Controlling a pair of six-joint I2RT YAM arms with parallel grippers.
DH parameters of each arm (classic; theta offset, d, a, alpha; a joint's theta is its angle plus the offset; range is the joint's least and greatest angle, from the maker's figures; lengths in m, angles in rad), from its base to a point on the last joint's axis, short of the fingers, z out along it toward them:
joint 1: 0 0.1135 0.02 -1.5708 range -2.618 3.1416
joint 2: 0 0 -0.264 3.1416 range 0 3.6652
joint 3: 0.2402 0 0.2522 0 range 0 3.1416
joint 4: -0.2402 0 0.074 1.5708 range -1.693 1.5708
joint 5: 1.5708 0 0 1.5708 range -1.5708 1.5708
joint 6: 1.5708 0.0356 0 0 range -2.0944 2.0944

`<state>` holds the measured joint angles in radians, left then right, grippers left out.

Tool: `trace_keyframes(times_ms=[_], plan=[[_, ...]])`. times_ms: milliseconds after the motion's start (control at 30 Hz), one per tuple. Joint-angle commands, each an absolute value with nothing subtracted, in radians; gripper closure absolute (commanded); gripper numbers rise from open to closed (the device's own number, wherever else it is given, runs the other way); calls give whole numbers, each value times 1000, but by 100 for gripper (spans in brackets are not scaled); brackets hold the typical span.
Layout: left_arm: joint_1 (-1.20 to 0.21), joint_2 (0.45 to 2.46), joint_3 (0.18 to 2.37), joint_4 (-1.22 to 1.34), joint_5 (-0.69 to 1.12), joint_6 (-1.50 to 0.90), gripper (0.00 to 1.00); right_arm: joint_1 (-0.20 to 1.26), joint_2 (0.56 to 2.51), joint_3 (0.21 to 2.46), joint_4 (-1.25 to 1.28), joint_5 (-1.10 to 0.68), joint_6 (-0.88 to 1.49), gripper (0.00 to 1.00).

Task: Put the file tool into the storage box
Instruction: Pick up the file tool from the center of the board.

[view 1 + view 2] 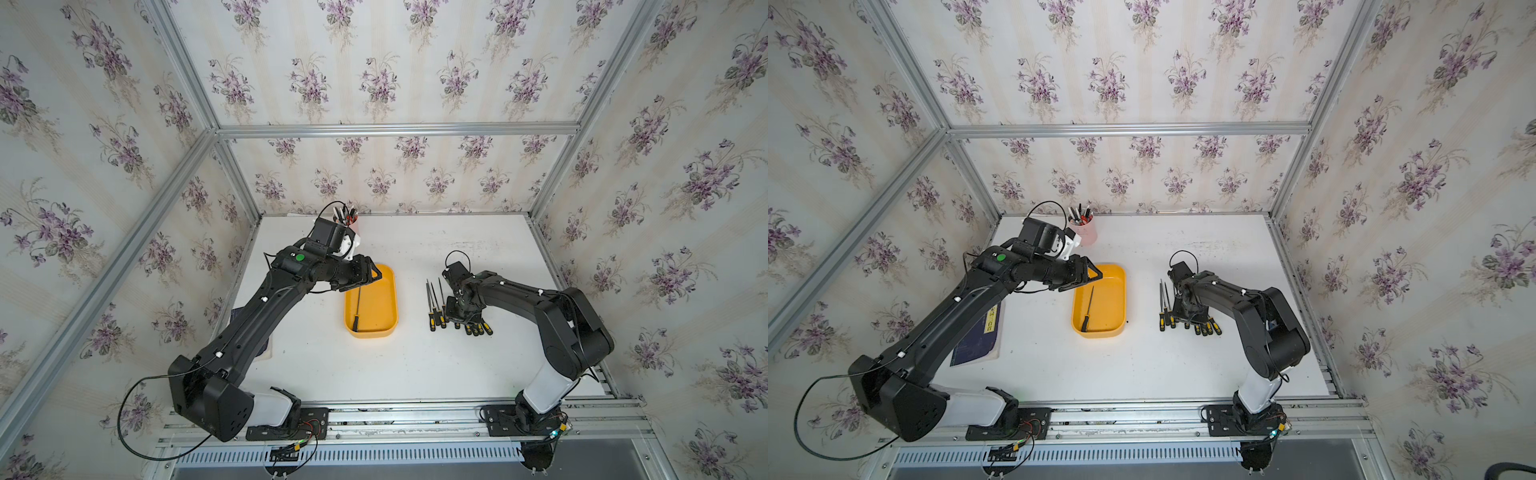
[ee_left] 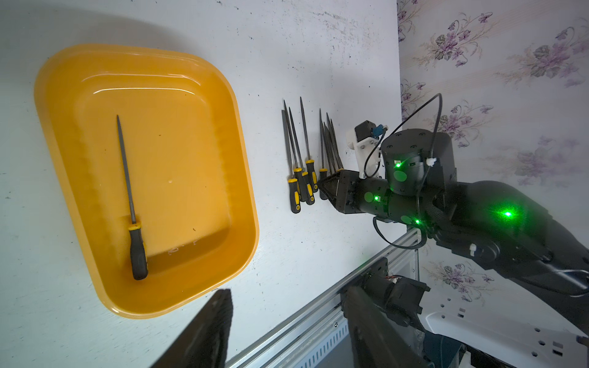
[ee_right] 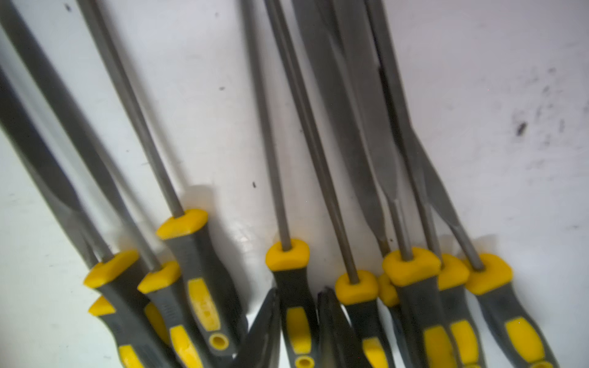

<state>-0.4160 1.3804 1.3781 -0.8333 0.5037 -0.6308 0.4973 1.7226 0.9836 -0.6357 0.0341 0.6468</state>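
Right black claw is closing on one grey-and-yellow-handled steel file in the crowded row on the white table near the shallow yellow-orange plastic storage box, left claw spread empty by its far end, so tight neighbours may snag and drag along

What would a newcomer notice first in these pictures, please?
The yellow tray in the middle of the table, with one file lying inside. To its right, a row of yellow-handled files lies on the table, and the right gripper is down over their handles.
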Motion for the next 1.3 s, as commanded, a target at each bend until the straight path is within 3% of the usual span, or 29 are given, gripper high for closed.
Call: trace_keyframes(times_ms=[0, 333, 667, 1000, 1267], plan=[[-416, 1377, 1376, -825, 502, -624, 38, 499, 1731, 959, -598, 9, 634, 80], [-414, 1396, 1380, -806, 518, -631, 38, 500, 1613, 956, -585, -22, 572, 97], [-411, 1452, 1416, -710, 611, -692, 37, 500, 1353, 962, -700, -101, 484, 99], [-440, 1532, 1425, -348, 818, -950, 35, 508, 960, 910, -632, -388, 501, 99], [-533, 1614, 1489, -291, 810, -1006, 37, 589, 888, 864, -539, -437, 579, 99]])
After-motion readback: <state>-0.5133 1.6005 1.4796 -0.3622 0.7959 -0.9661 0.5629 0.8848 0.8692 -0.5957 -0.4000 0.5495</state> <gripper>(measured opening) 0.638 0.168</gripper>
